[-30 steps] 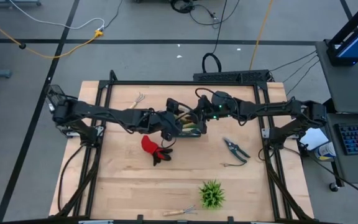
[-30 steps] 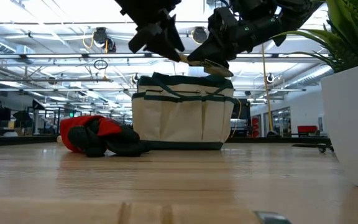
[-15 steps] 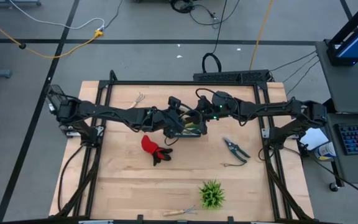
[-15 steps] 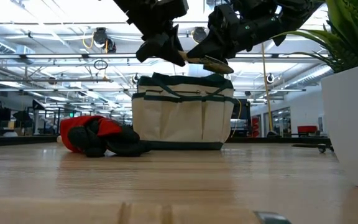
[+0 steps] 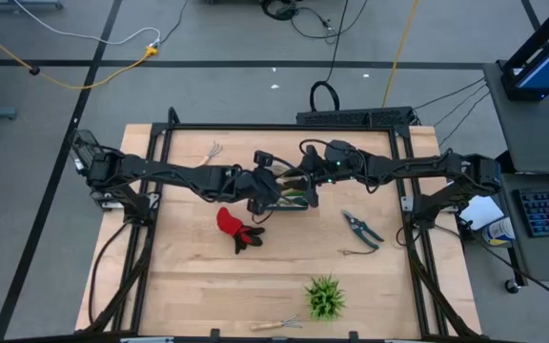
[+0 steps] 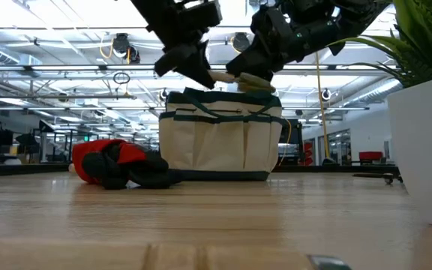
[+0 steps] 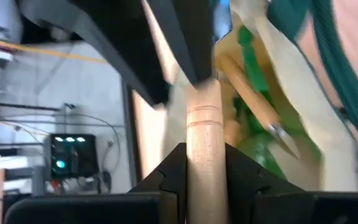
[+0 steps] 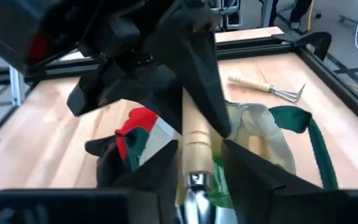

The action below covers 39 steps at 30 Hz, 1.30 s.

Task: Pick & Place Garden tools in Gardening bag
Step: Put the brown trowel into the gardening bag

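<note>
Shown in the high view only: pruning shears (image 5: 360,227) lying on the table (image 5: 189,286) right of the gardening bag (image 5: 291,197), a small rake (image 5: 213,151) near the far edge, a second wooden-handled tool (image 5: 276,325) at the near edge, beside the green plant (image 5: 325,297). Also there, a red-and-black glove (image 5: 236,229) just in front of the bag on its left.

Confirmed in the low view alone: bag (image 6: 220,142) upright on the table top, glove (image 6: 111,163) in front of it on the left, and both grippers held above the bag's mouth – clear of the rim, with a wooden-handled tool (image 6: 238,78) bridging them roughly level.

Shown only from the wrists:
- Left wrist view: left gripper (image 7: 204,171) closed narrowly on the pale wooden handle (image 7: 204,124), a dark finger (image 7: 169,177) pressed against each side. Beyond it, the open bag (image 7: 272,50) with a wooden handle and green parts inside.
- Right wrist view: right gripper (image 8: 197,165) straddling the same handle (image 8: 196,134) at its metal collar end; clamped or released cannot be told. Below it, the bag's open mouth (image 8: 257,134), the glove (image 8: 135,121) beside it and the rake (image 8: 267,86) farther off.

Positions in the high view: left gripper (image 5: 260,186) over the bag's left end, right gripper (image 5: 305,179) over its far right part.
</note>
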Each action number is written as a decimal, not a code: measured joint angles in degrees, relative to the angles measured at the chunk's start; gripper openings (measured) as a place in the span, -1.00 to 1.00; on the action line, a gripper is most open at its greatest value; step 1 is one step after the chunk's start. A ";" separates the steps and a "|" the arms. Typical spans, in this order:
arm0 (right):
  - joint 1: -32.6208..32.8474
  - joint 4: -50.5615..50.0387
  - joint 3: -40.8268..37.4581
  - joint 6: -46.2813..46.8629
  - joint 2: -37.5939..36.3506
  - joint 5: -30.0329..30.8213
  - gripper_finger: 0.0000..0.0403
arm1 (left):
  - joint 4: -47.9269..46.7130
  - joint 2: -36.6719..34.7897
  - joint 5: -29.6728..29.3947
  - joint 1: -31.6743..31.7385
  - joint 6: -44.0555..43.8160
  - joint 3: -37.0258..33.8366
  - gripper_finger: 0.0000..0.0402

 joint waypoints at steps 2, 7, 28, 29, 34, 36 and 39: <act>0.00 0.12 0.00 -0.99 0.00 0.07 -0.24 | -3.73 -0.02 0.07 -0.12 -2.65 0.00 -0.67; 0.21 0.39 0.00 -6.98 -1.54 -0.13 -0.04 | -9.29 -0.02 0.57 -0.11 -10.95 0.00 -0.67; 8.65 -7.68 0.02 -20.28 0.85 3.93 -0.23 | -8.75 0.77 11.53 6.42 -17.80 1.71 -0.67; 8.65 -8.09 0.04 -20.57 1.18 5.15 -0.23 | -9.12 1.25 12.59 6.60 -18.31 2.10 -0.67; 8.65 -11.63 -0.04 -21.99 1.92 7.69 -0.22 | -13.50 4.69 16.22 8.22 -19.80 5.30 -0.67; 8.65 -12.83 -0.07 -20.64 2.18 7.69 -0.23 | -15.01 6.38 16.76 8.78 -19.76 6.81 -0.67; 8.65 -13.71 -0.11 -19.76 2.09 8.40 -0.27 | -15.36 8.39 16.22 9.25 -18.30 8.74 -0.67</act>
